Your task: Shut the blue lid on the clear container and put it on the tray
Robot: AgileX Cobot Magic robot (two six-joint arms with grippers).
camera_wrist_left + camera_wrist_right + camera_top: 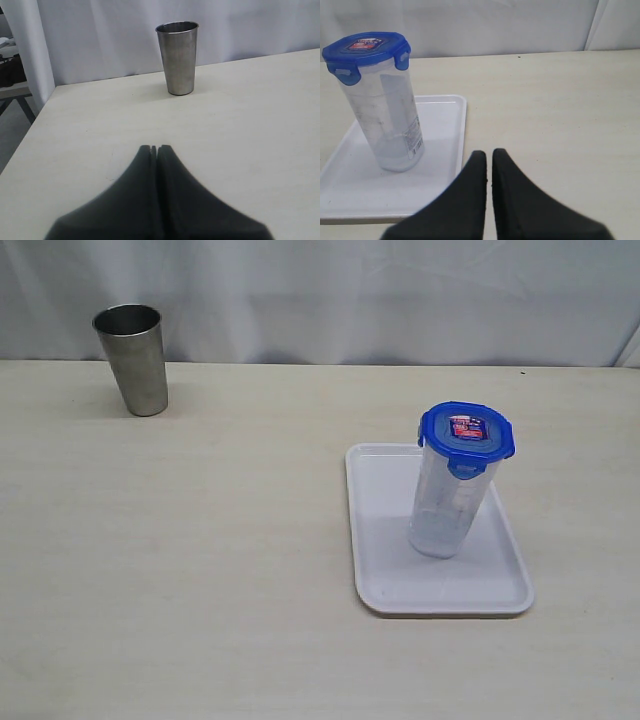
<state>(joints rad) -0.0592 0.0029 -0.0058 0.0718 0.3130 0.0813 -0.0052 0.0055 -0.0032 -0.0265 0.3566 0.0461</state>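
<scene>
The clear container (447, 502) (387, 120) stands upright on the white tray (385, 540) (445, 145), with the blue lid (466, 431) (366, 49) on its top. Neither gripper shows in the exterior view. In the right wrist view my right gripper (489, 153) is shut and empty, over the table beside the tray's edge and apart from the container. My left gripper (154, 148) is shut with nothing in it, far from the tray, facing the steel cup.
A shiny steel cup (133, 358) (178, 57) stands upright at the back left of the beige table (200, 560). A white curtain hangs behind the table. The table's left edge (30, 130) shows in the left wrist view.
</scene>
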